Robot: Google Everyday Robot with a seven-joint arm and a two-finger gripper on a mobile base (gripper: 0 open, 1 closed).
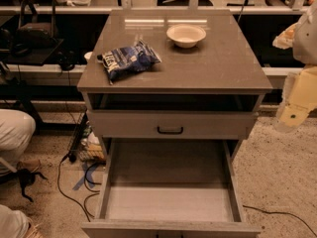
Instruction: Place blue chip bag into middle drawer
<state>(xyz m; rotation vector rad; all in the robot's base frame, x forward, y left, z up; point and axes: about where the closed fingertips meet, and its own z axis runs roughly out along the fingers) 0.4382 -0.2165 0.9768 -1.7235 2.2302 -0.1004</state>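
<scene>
The blue chip bag (130,58) lies crinkled on the left side of the grey cabinet top (208,68), near its front edge. The middle drawer (168,202) is pulled out wide below, and its flat floor is bare. My gripper (292,117) hangs at the far right edge of the view, beside the cabinet's right front corner. It is well to the right of the bag, above the level of the cabinet top, and nothing shows in it.
A white bowl (185,35) stands at the back middle of the top. A closed drawer front with a black handle (170,130) sits above the open drawer. Cables (74,182) trail on the floor at left. A person's legs (15,133) are at the left edge.
</scene>
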